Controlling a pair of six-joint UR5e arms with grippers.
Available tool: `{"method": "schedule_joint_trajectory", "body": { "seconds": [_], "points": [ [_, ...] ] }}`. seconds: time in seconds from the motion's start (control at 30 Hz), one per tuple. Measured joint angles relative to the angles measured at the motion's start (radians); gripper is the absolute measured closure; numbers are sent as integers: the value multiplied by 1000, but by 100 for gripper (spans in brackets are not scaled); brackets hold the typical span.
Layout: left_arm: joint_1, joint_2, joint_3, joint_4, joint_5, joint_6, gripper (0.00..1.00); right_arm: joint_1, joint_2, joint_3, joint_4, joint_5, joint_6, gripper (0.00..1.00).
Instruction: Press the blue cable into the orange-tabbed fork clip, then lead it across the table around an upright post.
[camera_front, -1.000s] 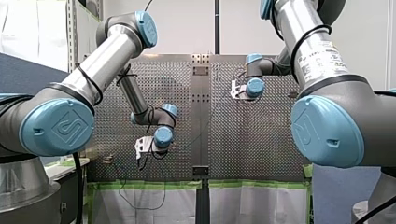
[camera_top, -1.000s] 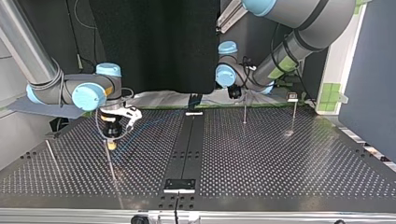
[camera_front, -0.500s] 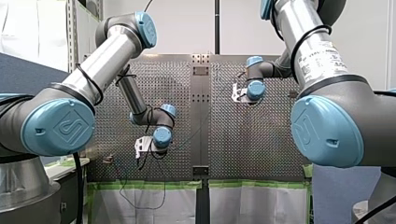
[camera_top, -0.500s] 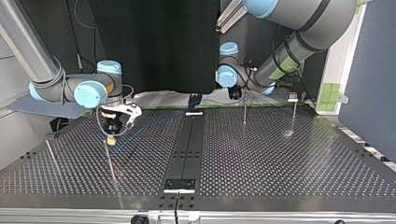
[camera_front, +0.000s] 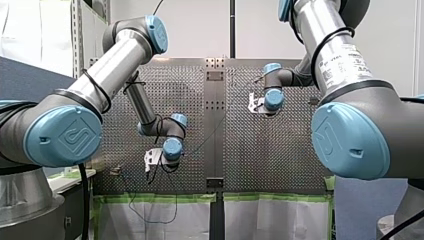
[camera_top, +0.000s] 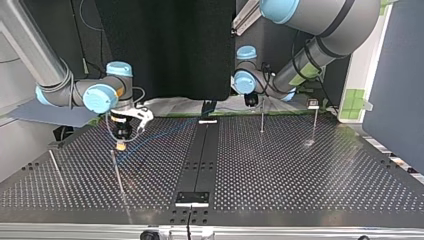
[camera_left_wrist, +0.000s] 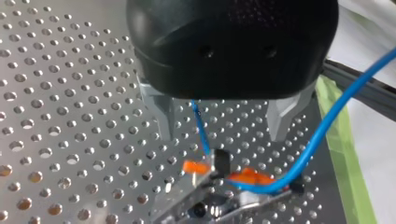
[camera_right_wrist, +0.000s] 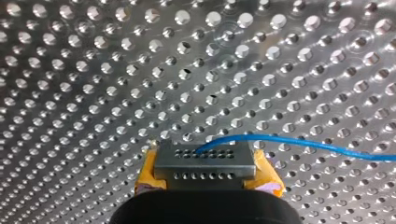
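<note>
Blue cable (camera_right_wrist: 299, 140): thin and glossy. I see it seated in the fork clip (camera_left_wrist: 219, 170), curving out beside it, then running low over the table (camera_top: 300, 170) toward the left of the top view.
Fork clip: small, on a metal base, with orange tabs (camera_left_wrist: 196, 166) either side of a dark slot. The cable lies in that slot, straight below my left gripper (camera_left_wrist: 219, 121).
Left gripper: metal fingers spread wide. One cable strand passes between them, touching neither.
Right gripper (camera_right_wrist: 205, 163): yellow pads either side of a metal block with holes; the cable leaves ahead of it.
Upright post (camera_top: 118, 175): thin, in the top view's lower left, its tip just under my right gripper.
</note>
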Motion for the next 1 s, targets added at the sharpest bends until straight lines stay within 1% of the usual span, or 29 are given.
{"method": "schedule_joint_trajectory", "body": {
  "seconds": [0.37,0.6,0.9,1.0],
  "points": [
    [9,0,0,4,-15,1,3,-1,1,16,-2,10,-2,98],
    [11,0,0,4,-22,1,3,0,2,20,-2,23,-10,98],
    [13,0,0,5,-20,11,3,-6,4,41,-2,47,-12,98],
    [13,0,0,7,-17,14,3,-7,4,49,-3,51,-13,98]
  ]
}}
